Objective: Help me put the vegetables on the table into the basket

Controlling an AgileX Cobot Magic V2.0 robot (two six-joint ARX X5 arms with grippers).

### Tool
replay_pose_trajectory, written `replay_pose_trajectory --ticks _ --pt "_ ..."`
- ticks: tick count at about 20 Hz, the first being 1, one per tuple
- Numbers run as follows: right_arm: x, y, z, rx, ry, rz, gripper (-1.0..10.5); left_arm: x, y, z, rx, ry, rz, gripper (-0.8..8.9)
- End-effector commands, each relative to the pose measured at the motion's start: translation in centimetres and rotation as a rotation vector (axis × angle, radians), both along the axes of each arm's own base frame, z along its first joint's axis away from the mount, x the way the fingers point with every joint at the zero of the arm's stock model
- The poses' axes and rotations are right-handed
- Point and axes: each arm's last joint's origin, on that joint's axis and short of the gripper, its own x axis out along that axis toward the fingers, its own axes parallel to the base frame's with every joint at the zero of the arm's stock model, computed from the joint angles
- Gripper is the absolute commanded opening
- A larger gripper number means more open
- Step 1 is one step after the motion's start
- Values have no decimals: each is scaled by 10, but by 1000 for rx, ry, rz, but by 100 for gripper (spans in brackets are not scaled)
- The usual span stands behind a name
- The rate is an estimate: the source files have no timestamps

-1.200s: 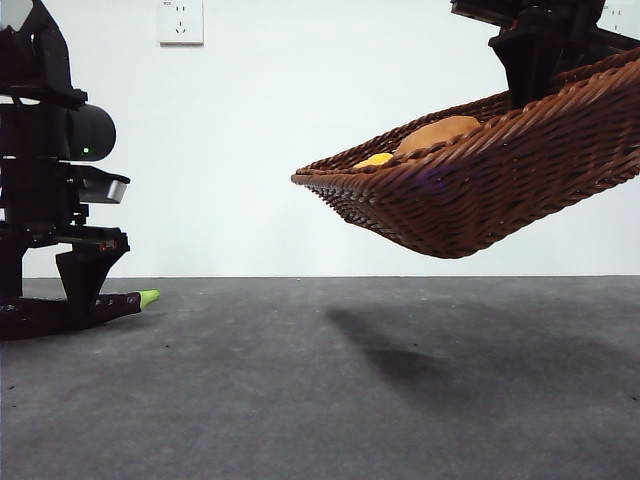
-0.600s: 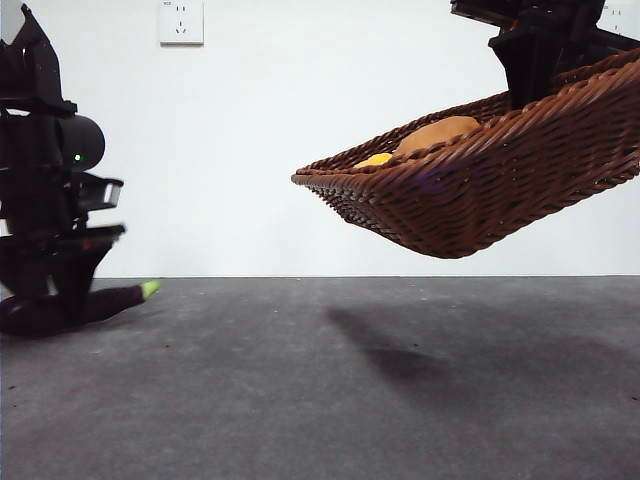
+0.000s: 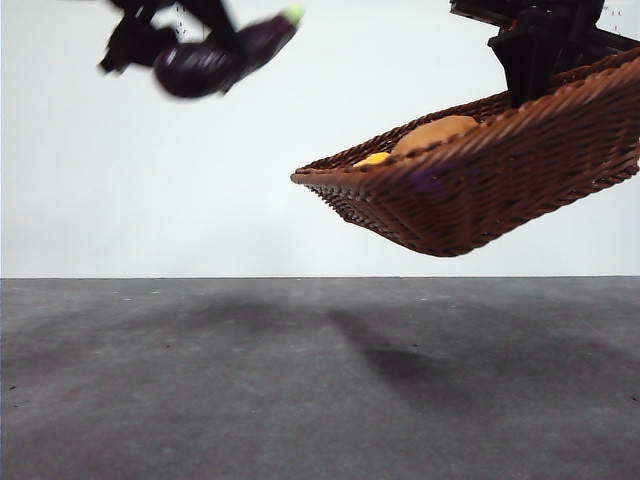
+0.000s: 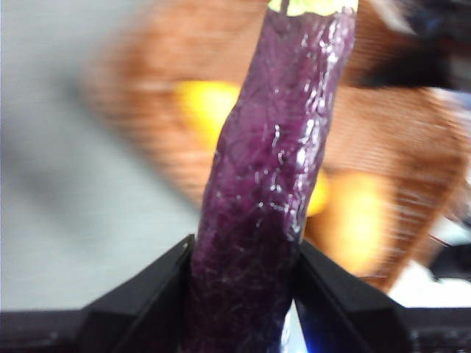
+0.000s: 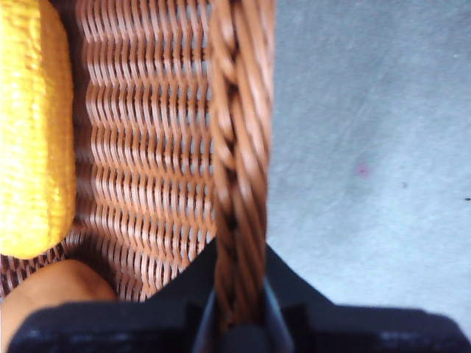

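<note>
The long dark purple eggplant with a green stem hangs high above the desk's left side, well clear of the wide flat dark grey matte desk, with its green tip pointing toward the basket. The left gripper pinches the eggplant's thick end between its two black jaws, one pressed on each side; in the front view this gripper shows as a blurred dark shape at the top edge.

The shallow dark brown woven wicker basket is lifted off the desk over the right side, tilted so that its free end dips toward the middle. The right gripper clamps the basket's braided rim between its jaws; in the front view it comes down from the top right corner onto the raised end.

Inside the basket lie the large brown potato and the small yellow-orange oblong vegetable, side by side, their tops showing above the rim. In the right wrist view the yellow vegetable rests on the woven floor next to the potato.
</note>
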Motion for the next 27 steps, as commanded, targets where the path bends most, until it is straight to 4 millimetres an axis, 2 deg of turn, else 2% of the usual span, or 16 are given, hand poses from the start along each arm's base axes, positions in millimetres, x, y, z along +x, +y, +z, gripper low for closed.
replay_pose_trajectory --ticks 1,4,6,11,12,14,15,20,24,27 --pt "1 4 -2 65 23 16 -8 -8 -27 -8 -5 81 -29 -9" --pt "0 7 -1 150 45 73 -8 -13 -61 -15 -34 111 -72 -9" --pt "-1 11 -1 165 50 99 -8 -13 -72 -16 -61 118 -67 -9" --pt "-5 20 -1 177 54 150 -8 -10 -77 -16 -56 117 44 9" --pt "-7 23 0 191 54 177 -8 -10 -77 -15 -61 120 50 87" --pt "-9 31 0 218 51 214 -8 -10 -78 -15 -60 117 48 461" --pt "-10 32 0 219 51 215 -8 -11 -79 -15 -61 117 44 593" --pt "-10 33 0 207 49 213 -8 -8 -82 -10 -91 46 40 606" --pt "-3 24 0 207 20 174 -8 -13 -76 13 -172 -61 41 606" --pt "11 4 -5 209 18 87 -8 -30 -61 37 -190 -140 64 606"
